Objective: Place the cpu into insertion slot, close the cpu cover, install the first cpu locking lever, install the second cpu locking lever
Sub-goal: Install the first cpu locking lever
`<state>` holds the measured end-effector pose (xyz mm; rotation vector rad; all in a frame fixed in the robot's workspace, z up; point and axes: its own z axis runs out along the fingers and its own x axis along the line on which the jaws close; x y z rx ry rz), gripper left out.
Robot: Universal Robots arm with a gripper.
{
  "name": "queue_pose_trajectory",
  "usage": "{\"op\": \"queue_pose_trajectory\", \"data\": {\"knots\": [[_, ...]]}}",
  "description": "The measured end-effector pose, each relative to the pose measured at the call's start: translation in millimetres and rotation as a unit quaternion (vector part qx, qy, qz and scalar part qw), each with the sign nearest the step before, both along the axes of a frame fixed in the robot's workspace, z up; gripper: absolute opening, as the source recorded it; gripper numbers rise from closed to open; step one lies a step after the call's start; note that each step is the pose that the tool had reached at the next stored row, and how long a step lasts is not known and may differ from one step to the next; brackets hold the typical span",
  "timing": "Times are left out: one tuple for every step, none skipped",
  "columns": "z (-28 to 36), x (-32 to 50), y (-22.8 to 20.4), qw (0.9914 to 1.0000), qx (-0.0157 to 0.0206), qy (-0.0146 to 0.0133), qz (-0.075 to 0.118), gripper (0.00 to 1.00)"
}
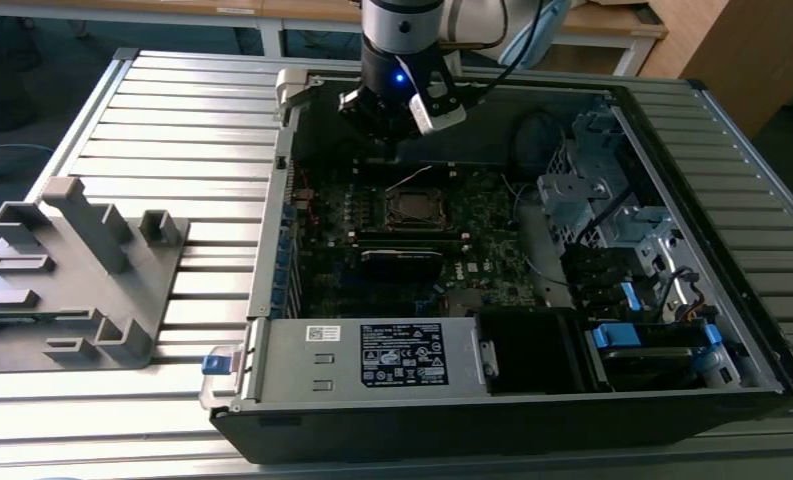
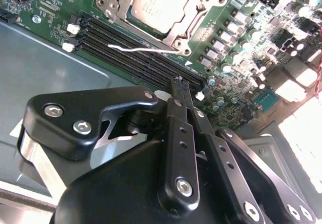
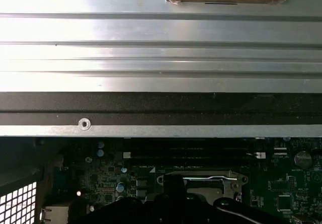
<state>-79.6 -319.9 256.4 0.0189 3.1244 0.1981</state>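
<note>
Your gripper (image 2: 179, 85) is hovering with its fingers pressed together and nothing between them, on the far side of the socket in the exterior view. Just past the tips, a thin locking lever (image 2: 146, 48) is standing free across the memory slots (image 2: 115, 35). The cpu (image 2: 157, 2) is sitting in the insertion slot (image 1: 387, 207), with the cpu cover (image 2: 201, 20) lying over it. You are risking a slip here, I judge: narrow tips skating off that springy wire could be scraping nearby components.

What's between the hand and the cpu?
In the second wrist view, black memory slots and a thin metal lever lie between the hand and the cpu.
</note>
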Motion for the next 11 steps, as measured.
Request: {"op": "queue_pose_trajectory", "data": {"knots": [[0.0,0.0,0.0,1.0,0.0,0.0,0.0,0.11],[-0.4,0.0,0.0,1.0,0.0001,-0.0001,0.0,0.11],[-0.7,0.0,0.0,1.0,0.0001,-0.0001,0.0,0.11],[-0.7,0.0,0.0,1.0,0.0001,-0.0001,0.0,0.11],[-0.8,0.0,0.1,1.0,0.0001,-0.0002,0.0,0.11],[-0.9,0.2,0.1,1.0,0.0002,-0.0002,0.0,0.11],[-1.0,0.4,0.1,1.0,0.0002,-0.0002,0.0,0.11],[-1.0,0.4,0.0,1.0,0.0001,-0.0001,0.0,0.11],[-1.0,0.4,0.0,1.0,0.0001,-0.0001,0.0,0.11],[-1.0,0.4,0.0,1.0,0.0001,-0.0001,0.0,0.11],[-1.0,0.4,0.0,1.0,0.0001,-0.0001,0.0,0.11]]}}
